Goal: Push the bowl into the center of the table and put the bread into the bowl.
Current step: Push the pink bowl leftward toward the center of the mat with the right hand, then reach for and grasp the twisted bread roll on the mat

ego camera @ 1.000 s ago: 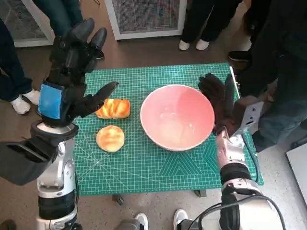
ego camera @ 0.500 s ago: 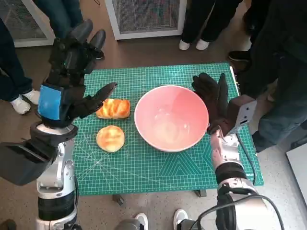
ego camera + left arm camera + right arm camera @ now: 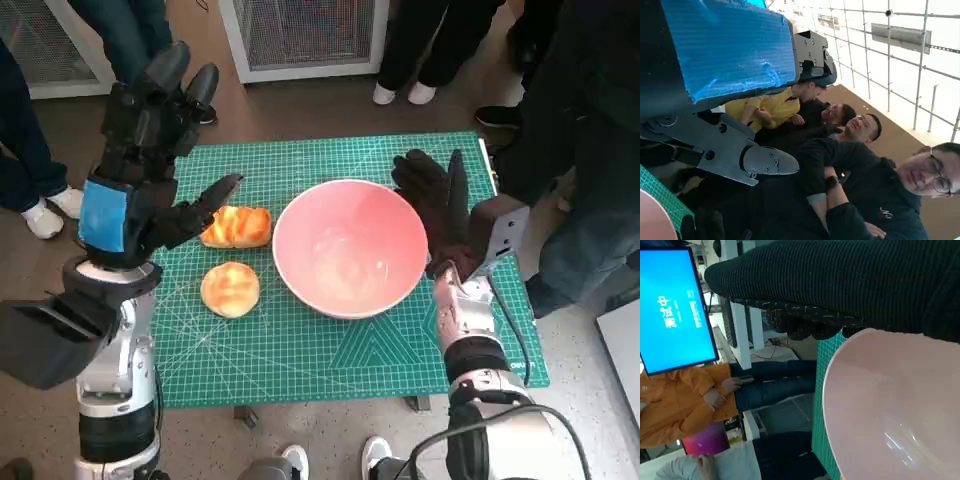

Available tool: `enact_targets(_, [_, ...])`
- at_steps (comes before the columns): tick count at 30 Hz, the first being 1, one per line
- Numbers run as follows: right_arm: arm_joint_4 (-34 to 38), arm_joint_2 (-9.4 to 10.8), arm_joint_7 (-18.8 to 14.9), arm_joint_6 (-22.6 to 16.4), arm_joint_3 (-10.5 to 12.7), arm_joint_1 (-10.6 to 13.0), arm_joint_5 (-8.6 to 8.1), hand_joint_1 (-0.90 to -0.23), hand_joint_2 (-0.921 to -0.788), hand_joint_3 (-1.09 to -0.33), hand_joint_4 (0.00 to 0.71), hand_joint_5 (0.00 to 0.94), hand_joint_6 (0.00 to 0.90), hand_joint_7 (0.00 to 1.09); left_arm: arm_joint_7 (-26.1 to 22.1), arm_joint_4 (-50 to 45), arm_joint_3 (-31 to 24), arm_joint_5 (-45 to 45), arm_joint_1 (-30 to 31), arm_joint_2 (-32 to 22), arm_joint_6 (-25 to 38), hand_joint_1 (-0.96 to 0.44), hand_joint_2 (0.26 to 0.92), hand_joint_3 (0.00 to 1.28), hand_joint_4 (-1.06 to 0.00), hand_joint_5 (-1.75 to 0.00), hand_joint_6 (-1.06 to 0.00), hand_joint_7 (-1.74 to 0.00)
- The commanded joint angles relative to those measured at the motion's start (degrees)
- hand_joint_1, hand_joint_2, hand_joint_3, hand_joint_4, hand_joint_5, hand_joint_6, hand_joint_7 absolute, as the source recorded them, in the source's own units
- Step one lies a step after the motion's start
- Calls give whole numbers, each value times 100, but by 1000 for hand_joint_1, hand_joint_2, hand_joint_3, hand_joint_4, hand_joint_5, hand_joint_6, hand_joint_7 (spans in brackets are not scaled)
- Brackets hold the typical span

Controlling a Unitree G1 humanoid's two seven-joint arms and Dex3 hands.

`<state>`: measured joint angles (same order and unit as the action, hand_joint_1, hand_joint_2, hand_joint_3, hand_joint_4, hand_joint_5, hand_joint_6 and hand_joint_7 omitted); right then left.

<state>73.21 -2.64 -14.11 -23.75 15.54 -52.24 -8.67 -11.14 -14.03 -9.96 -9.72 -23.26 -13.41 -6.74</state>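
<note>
1. The bowl [image 3: 350, 248], pink with nothing in it, sits on the green mat [image 3: 300, 350] a little toward the right hand's side of the middle, its rim against the flat of the right hand's fingers [image 3: 425, 190].
2. The right hand [image 3: 438, 215] stands on edge with its gloved fingers straight and held together, grasping nothing. This looks like a pushing pose: a flat palm against the bowl's outer wall can slide it sideways without tipping it.
3. In the right wrist view the glove [image 3: 850, 285] lies right along the bowl's rim [image 3: 840, 370], which fits contact rather than a gap.
4. The left hand [image 3: 140, 170] is raised above the table with its fingers spread and nothing in them; its thumb tip [image 3: 225, 188] hangs well above the level of the long bread roll [image 3: 237, 226]. It seems to wait there so it is ready for the bread once the bowl is placed.
5. The round bun [image 3: 230, 288] lies just beside the roll, on the side toward the robot, a short way from the bowl and clear of both hands.
6. My judgement: the push is under way and nearly enough; no bread is in the bowl yet.
7. People stand around the table.
</note>
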Motion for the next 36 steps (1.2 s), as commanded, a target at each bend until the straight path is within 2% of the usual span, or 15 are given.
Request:
enact_targets(1, [-29,-114,-84,138,-1,-52,15,-589,-921,-795,331,1,319,245,50,-149,-20,19,76,-14,-43,-245,921,227,-319,0,-108,-477])
enact_targets(7, [-289,-343,-75,-42,-69,-189,83,-573,-921,-812,336,3,310,245,28,-136,-87,-25,101,-67,-49,-244,921,227,-318,0,-111,-470])
enact_targets(10, [-473,-445,-89,-393,-117,-207,121,-563,-921,-826,350,10,318,252,13,-119,-126,-49,90,-98,-44,-243,921,225,-318,0,-128,-435])
enact_targets(13, [-655,-510,-237,-795,-134,-209,81,-560,-921,-836,358,12,320,254,8,-129,-153,-68,75,-119,-17,-243,921,224,-319,0,-138,-416])
enact_targets(17, [-1024,-526,-685,-1251,-60,-215,-176,-587,-921,-834,345,5,315,253,-5,-114,-193,-104,42,-147,11,-241,921,221,-319,0,-164,-369])
enact_targets(22, [-1936,-465,-1206,-1584,-111,-31,-509,-623,-921,-821,327,1,310,255,15,-157,-181,-116,8,-144,55,-236,921,220,-320,-1,-183,-345])
enact_targets(26, [-2878,-398,-1486,-1574,-242,234,-761,-631,-921,-807,320,1,308,262,19,-161,-164,-120,-38,-144,76,-234,921,219,-323,-2,-194,-337])
enact_targets(31, [-3906,-402,-1667,-1376,-430,534,-995,-627,-921,-794,321,2,321,279,3,-129,-146,-136,-104,-148,77,-233,921,220,-324,-2,-200,-331])
enact_targets(36, [-4385,-413,-1748,-1169,-518,632,-1163,-631,-921,-789,326,4,325,289,-18,-102,-131,-146,-167,-158,58,-235,921,220,-324,-2,-203,-327])
